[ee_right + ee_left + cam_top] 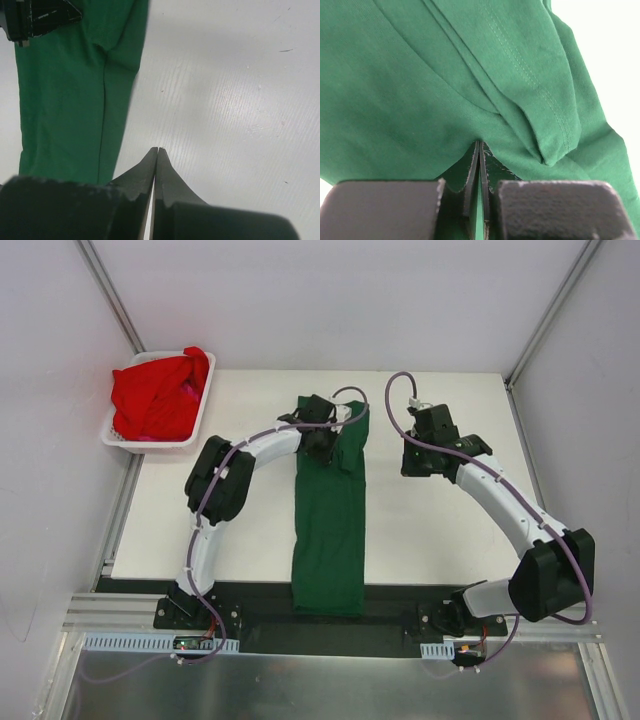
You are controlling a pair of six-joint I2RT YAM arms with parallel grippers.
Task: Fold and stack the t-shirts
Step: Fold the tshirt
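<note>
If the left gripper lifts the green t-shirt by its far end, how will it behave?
Likely floppy: the green t-shirt creases and bunches where the left gripper pinches it, and a hemmed fold droops loose. Probably light, as that small pinch gathers it. The long body lying on the table would probably sag and trail, not rise as one piece.

Cloth: green t-shirt (330, 530) is a soft matt knit with a double-stitched hem; red t-shirts (155, 395), far left, are matt and crumpled. Basket (150, 443) is white slotted plastic with a slight sheen. Table (440, 530) is white, smooth and mostly matt, with faint streaks and fine scratches close up. The left gripper (479, 150) and right gripper (156, 151) are matt black with grainy housings. The left arm (203, 545) and right arm (505, 502) have glossy white plastic shells and matt black joints. Near rail (100, 612) is bare aluminium; metal sheet (320, 685) is brushed, with a dull shine.
</note>
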